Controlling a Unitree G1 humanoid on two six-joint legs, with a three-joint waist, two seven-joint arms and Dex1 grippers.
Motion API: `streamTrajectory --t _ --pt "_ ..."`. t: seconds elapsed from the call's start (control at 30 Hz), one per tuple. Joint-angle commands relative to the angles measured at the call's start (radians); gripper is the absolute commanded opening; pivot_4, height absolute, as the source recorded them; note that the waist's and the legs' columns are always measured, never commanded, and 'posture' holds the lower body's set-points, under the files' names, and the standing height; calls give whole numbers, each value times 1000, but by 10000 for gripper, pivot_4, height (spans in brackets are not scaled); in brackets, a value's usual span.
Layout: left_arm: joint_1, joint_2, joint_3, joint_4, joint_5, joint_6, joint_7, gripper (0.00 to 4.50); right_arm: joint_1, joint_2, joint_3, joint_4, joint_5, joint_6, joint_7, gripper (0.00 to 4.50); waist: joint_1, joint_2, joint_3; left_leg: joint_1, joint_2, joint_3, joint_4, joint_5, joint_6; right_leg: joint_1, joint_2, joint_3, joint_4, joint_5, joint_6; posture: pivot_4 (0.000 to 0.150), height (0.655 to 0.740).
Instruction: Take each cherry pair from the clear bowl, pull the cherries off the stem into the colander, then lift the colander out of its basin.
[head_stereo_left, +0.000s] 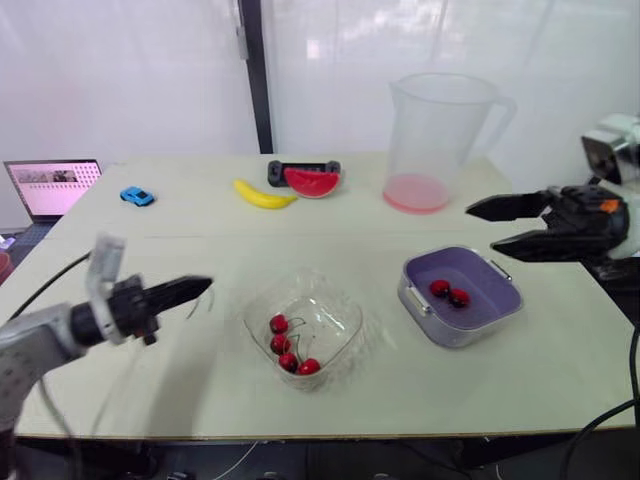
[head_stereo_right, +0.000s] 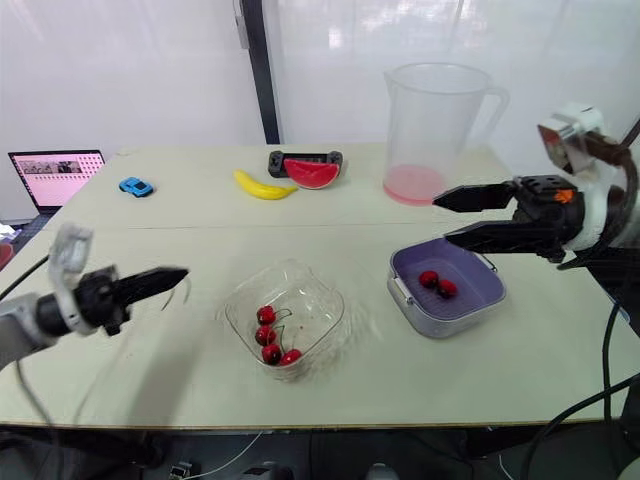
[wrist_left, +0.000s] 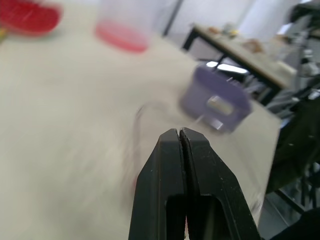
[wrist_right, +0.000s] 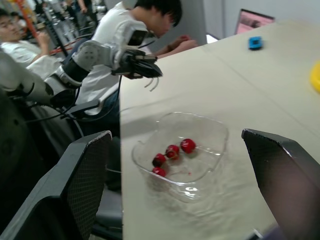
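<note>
We find the left gripper (head_stereo_left: 203, 288) clenched, with what looks like a bare stem (wrist_right: 151, 84) hanging from its tip. The right gripper (head_stereo_left: 483, 228) is spread wide and holds nothing. It hangs above the far right side of the colander (head_stereo_left: 430, 265).

The bowl (head_stereo_left: 345, 300) sits on the table (head_stereo_left: 200, 220) between the two grippers, near the colander. Its four cherries (head_stereo_left: 284, 344) lie in a short row along the near left wall. The row's axis runs from far to near, and the thin stems arch toward the bowl's middle. From the left jaws the row lies to the right and slightly nearer. We judge the left arm the closer one, but it must first shed the stem.

The bowl is clear, thin plastic with a wavy rim. The colander is a matt purple rectangle seated in a see-through plastic basin (head_stereo_left: 440, 332). It holds two glossy loose cherries (head_stereo_left: 449, 292).
</note>
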Motion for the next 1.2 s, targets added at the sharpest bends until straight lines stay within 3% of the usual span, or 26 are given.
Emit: streamTrajectory --t 0.03,0.13,0.33,0.43,0.67,0.97,1.2 --pt "59 23 49 51 77 -68 -35 0 1 1 -2 -63 50 3 -3 44840 5 0 0 0 0 0 0 0 0 0 0 0 0 0 0 1500 7400" --pt "89 10 66 109 96 -73 -26 0 9 16 15 -91 55 -13 -22 44840 11 0 0 0 0 -1 1 0 0 2 -1 -1 -2 0 0 1500 7400" --pt "99 0 -17 231 265 -128 60 0 34 44 35 -120 61 -38 -58 44840 4 -1 0 1 1 -1 -1 0 0 2 -1 -1 -3 0 0 1500 7400" --pt "83 4 -29 274 284 -120 50 9461 54 48 38 -145 75 -42 -61 45000 4 -1 0 1 0 0 -1 0 0 2 -1 -1 -3 0 0 1500 7400" --pt "44 17 -24 323 310 -132 22 44194 54 42 37 -149 83 -42 -79 45000 5 -1 0 1 2 0 0 0 0 2 -2 -1 -3 0 0 1500 7400" --pt "4 52 44 317 279 -142 -28 44194 8 37 42 -133 107 -5 -103 45000 3 -1 0 1 2 0 -1 0 0 1 -2 -1 -3 0 0 1500 7400" --pt "-133 110 33 134 165 -111 -160 44194 2 23 34 -157 128 45 -151 45000 6 -1 0 -1 1 0 0 0 0 1 -4 -1 -3 0 0 1500 7400"
